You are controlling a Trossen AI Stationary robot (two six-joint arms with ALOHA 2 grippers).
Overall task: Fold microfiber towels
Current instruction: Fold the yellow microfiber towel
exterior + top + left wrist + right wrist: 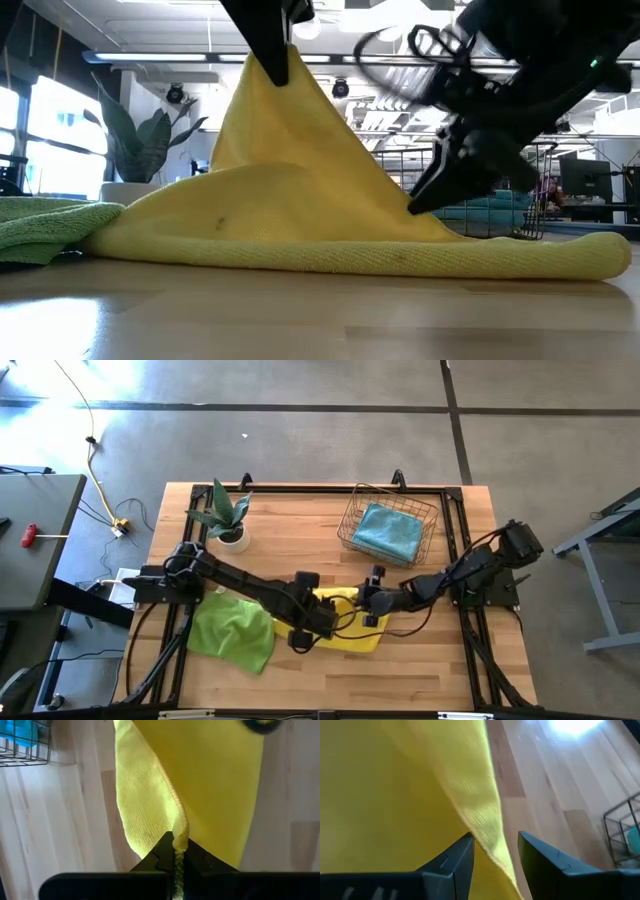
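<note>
Nearby, lime green towel [233, 632] lies beside the yellow towel [350, 635].

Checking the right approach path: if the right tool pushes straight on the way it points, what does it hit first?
Likely the yellow towel: its edge already hangs between the open fingers of the right tool. Beyond that, bare table, though depth is unclear. The left tool is shut on the towel's lifted edge.

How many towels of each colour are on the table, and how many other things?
Yellow microfiber towel: 1
Lime green microfiber towel: 1
Teal blue microfiber towel: 1, inside the wire mesh basket
Wire mesh basket: 1
Small potted plant: 1
Total: 5
</note>
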